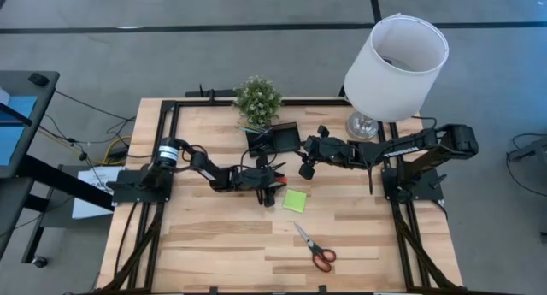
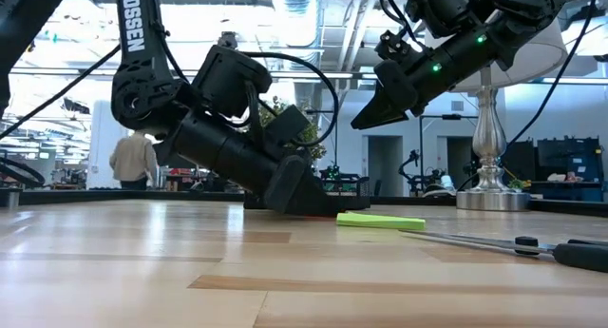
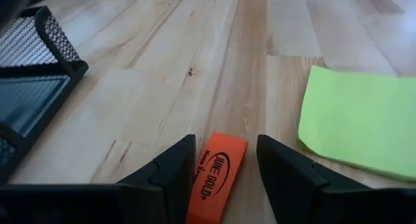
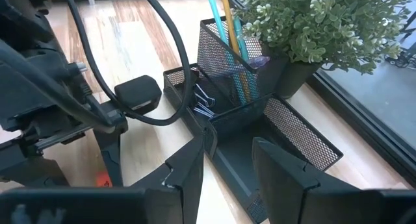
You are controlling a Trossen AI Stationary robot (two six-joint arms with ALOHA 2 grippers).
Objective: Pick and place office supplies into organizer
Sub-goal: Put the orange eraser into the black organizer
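A small orange-red eraser point(image 3: 218, 175) lies flat on the table, and my left gripper point(image 3: 225, 141) stands open with one finger on each side of it, low over the wood point(image 1: 273, 192). A lime-green sticky-note pad point(image 1: 295, 201) lies just beside them, and red-handled scissors point(image 1: 316, 248) lie nearer the front edge. The black mesh organizer point(image 1: 278, 139) stands before the potted plant point(image 1: 258, 100), holding teal and yellow pens point(image 4: 227, 29) and binder clips point(image 4: 205, 100). My right gripper point(image 4: 229, 146) hangs open in the air near the organizer, holding nothing. My left gripper slants down from the table's left side, with its fingers lying along the eraser. One finger point(image 3: 175, 169) stands close against the eraser's long side point(image 3: 207, 162); whether it touches I cannot tell. The other finger point(image 3: 279, 172) stands apart from the eraser.
A white-shaded lamp point(image 1: 393, 64) with a silver foot stands at the far right, behind my right arm. Bare wood lies open at the front left point(image 1: 197, 252). In the low view a person point(image 2: 133, 162) stands far off in the room.
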